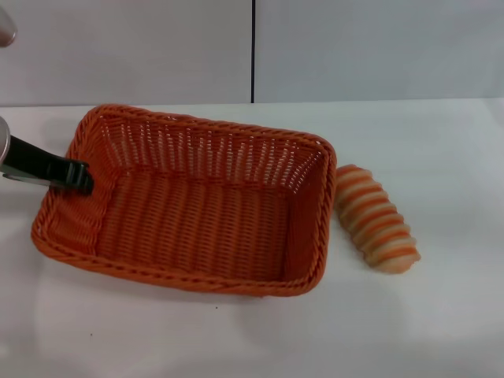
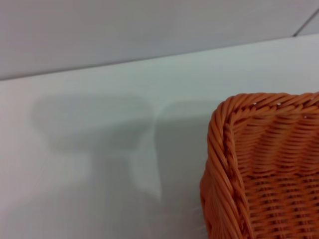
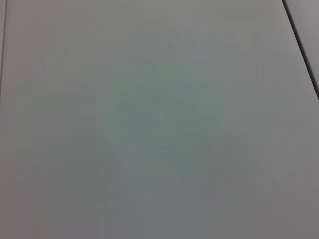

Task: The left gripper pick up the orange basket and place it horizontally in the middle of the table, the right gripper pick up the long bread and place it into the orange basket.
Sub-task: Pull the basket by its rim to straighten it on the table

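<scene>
The orange basket (image 1: pixel 197 209) lies lengthwise across the middle of the white table (image 1: pixel 441 150), open side up and with nothing in it. My left gripper (image 1: pixel 77 176) reaches in from the left, its black fingers (image 1: pixel 47 165) closed over the rim of the basket's left short wall. One corner of the orange basket (image 2: pixel 264 164) fills the lower right part of the left wrist view. The long bread (image 1: pixel 376 219) rests on the table just right of the basket, striped side up, not touching it. The right gripper is out of view.
A grey wall with a dark vertical seam (image 1: pixel 253 51) stands behind the table. The table's far edge runs just behind the basket. The right wrist view holds only a plain pale surface (image 3: pixel 159 119).
</scene>
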{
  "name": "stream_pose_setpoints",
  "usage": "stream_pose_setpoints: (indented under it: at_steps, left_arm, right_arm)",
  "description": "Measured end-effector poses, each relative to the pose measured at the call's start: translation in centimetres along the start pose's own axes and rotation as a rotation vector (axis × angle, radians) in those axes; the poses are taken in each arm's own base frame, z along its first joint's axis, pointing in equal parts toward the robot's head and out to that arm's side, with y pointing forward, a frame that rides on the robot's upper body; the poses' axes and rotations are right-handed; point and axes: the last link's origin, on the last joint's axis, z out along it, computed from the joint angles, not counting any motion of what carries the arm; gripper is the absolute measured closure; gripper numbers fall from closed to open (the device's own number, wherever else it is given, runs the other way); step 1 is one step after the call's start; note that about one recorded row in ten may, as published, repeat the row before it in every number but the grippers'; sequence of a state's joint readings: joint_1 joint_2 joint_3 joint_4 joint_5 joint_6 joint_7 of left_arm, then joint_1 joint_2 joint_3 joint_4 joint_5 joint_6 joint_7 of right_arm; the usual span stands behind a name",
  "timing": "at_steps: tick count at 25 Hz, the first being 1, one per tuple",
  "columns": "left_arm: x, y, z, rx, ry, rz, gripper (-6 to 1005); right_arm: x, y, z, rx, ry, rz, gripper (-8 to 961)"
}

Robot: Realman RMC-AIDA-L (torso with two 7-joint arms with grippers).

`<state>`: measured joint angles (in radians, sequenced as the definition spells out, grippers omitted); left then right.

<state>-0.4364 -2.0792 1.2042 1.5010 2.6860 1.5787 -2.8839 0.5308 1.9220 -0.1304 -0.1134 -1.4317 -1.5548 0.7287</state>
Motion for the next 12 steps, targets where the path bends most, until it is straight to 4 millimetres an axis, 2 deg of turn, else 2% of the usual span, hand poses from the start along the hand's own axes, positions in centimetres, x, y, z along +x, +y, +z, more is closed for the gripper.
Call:
stream_pose_setpoints:
  at_steps: [12]
  left_arm:
    - [0.1, 1.4, 0.1, -0.002, -0.051, 0.075, 846]
  right_arm:
    - [0.2, 0.3, 0.4, 0.000, -0.004, 0.002, 408]
